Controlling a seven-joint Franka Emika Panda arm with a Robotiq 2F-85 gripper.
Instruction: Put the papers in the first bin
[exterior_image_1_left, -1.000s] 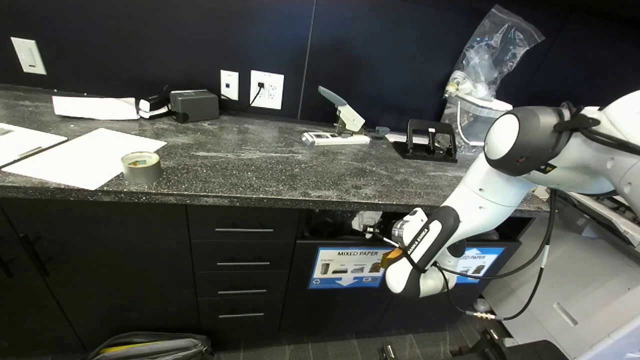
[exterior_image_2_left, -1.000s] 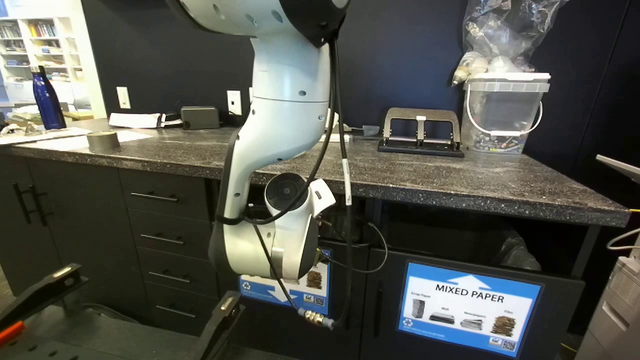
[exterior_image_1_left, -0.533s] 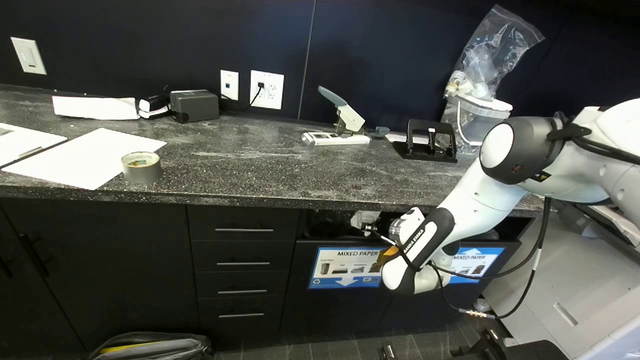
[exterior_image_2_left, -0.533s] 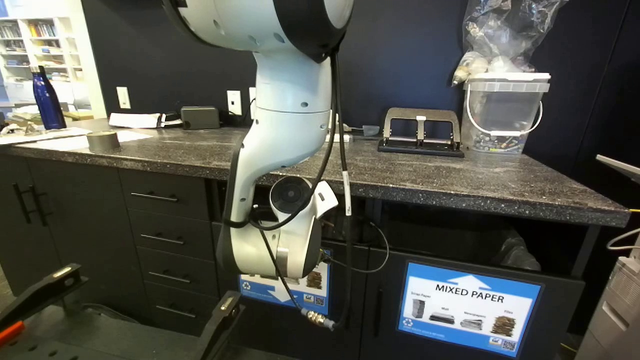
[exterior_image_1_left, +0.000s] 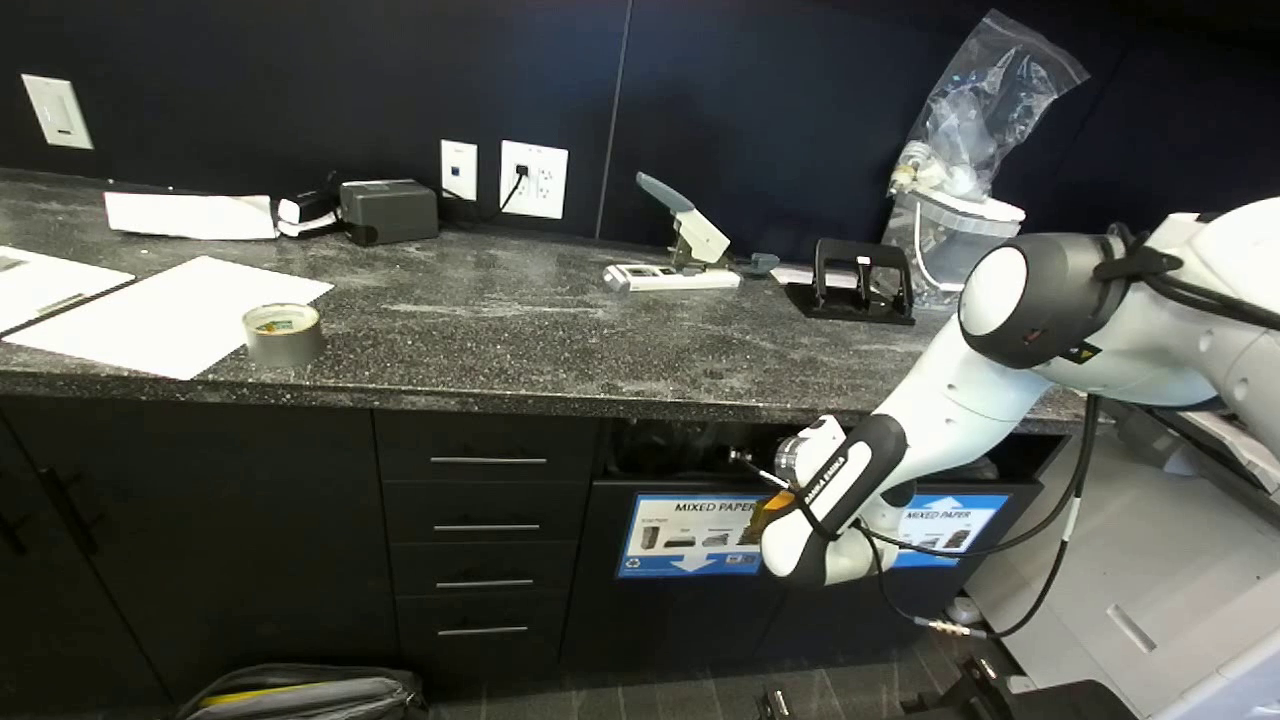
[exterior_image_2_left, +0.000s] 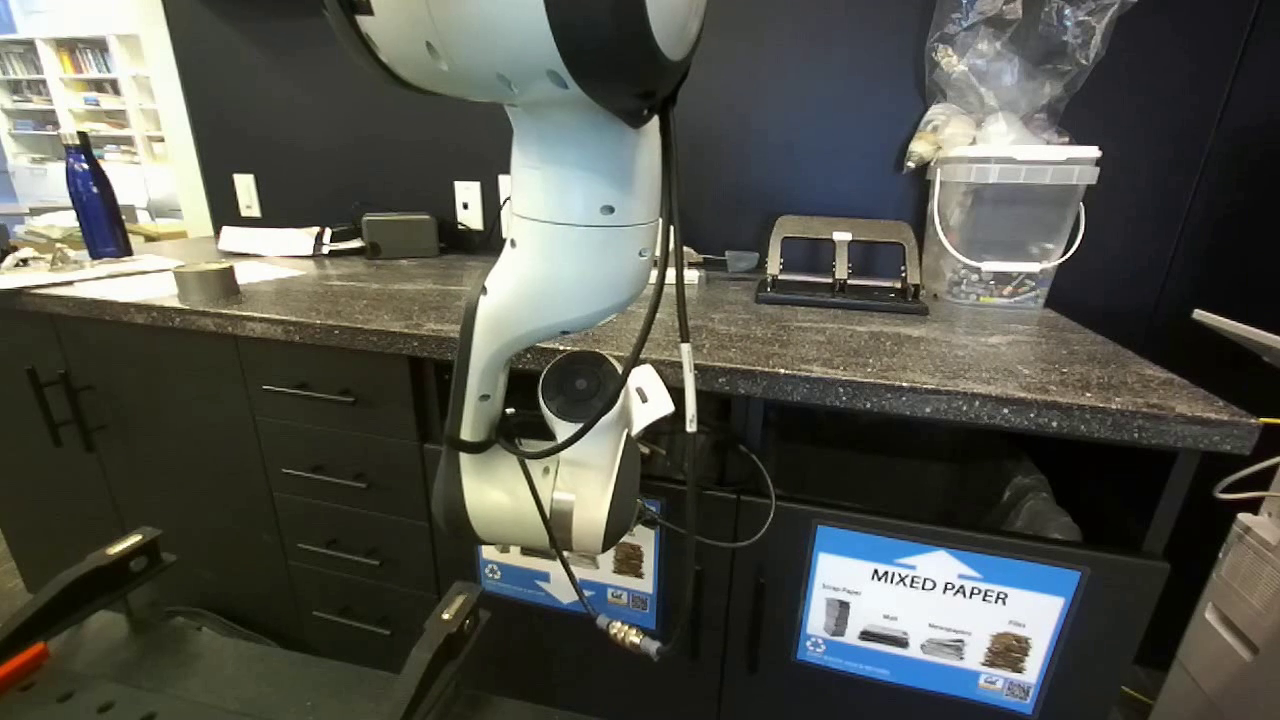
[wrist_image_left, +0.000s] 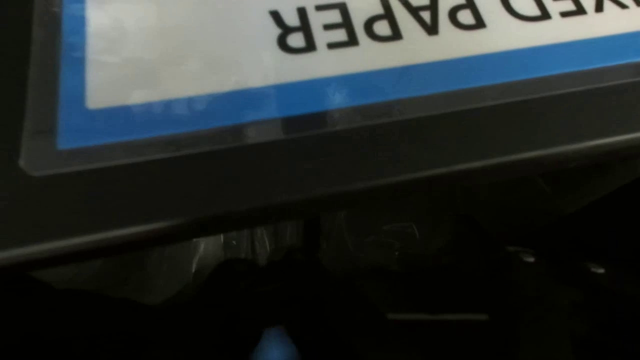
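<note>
Tool (exterior_image_1_left: 728, 442) at the mouth of the paper bin (exterior_image_1_left: 665, 487), its jaws lost in the dark.
It stands wide, but I cannot tell where the papers are. Clear plastic (wrist_image_left: 200, 255) shows inside the bin, and a blue-edged sign (exterior_image_1_left: 690, 535) fronts it. On the counter (exterior_image_1_left: 480, 340) above: a roll of tape (exterior_image_1_left: 285, 340), a stapler (exterior_image_1_left: 705, 240) and a hole punch (exterior_image_2_left: 870, 231).

The up-arrow sign (exterior_image_2_left: 938, 618) on the right bin (exterior_image_2_left: 1105, 640) reads "MIXED PAPER"; so does the partly covered down-arrow sign (exterior_image_1_left: 690, 540) on the left bin (exterior_image_1_left: 665, 620). The arm (exterior_image_1_left: 945, 415) says "EMIKA".
</note>
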